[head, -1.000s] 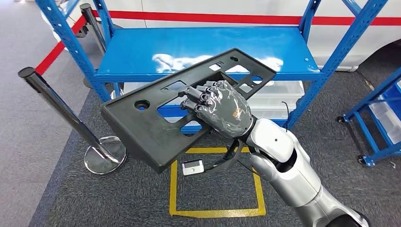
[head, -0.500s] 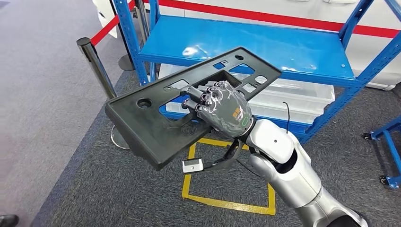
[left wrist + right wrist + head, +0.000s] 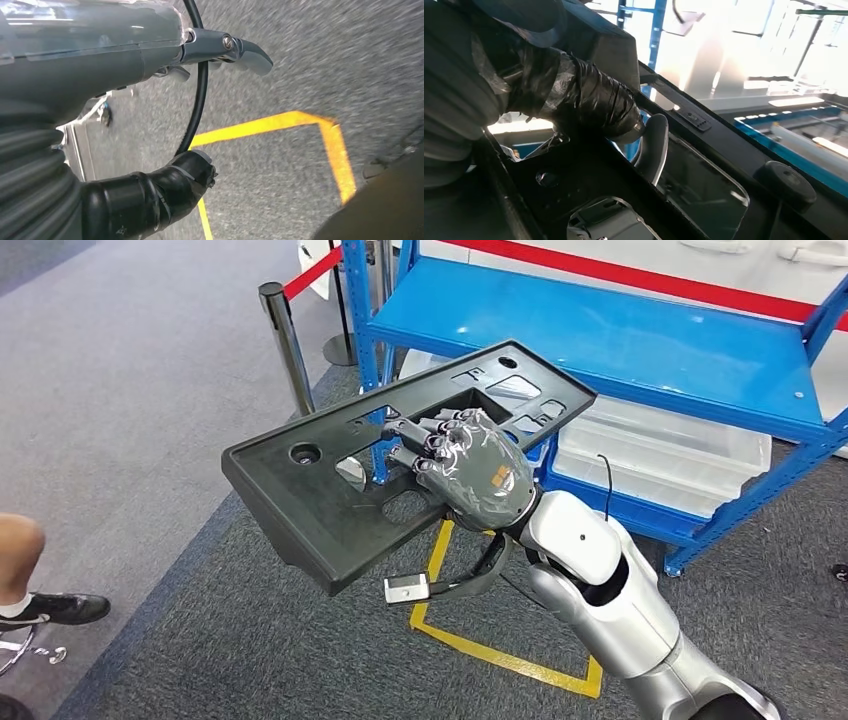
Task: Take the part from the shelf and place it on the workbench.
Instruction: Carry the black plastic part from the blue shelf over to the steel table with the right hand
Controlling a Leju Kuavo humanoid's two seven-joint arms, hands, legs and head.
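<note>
The part [image 3: 330,510] is a long, flat black plastic panel with several cut-outs, held tilted in the air in front of me. My right hand [image 3: 470,470] grips it through a middle cut-out, fingers curled over the edge. In the right wrist view the dark taped fingers [image 3: 574,95] wrap the panel's underside [image 3: 724,145]. The blue shelf [image 3: 640,340] stands behind it, its top board bare. My left hand [image 3: 100,45] hangs over the grey carpet with nothing in it.
A chrome stanchion [image 3: 285,340] with a red belt stands left of the shelf. Clear plastic bins [image 3: 660,455] sit on the shelf's lower level. A yellow tape square [image 3: 500,655] marks the carpet. A person's leg and black shoe [image 3: 50,605] are at the left edge.
The whole view has swung left: the shelf and tape square have slid to the right and a person's leg has come in. The panel stays in my right hand's grip.
</note>
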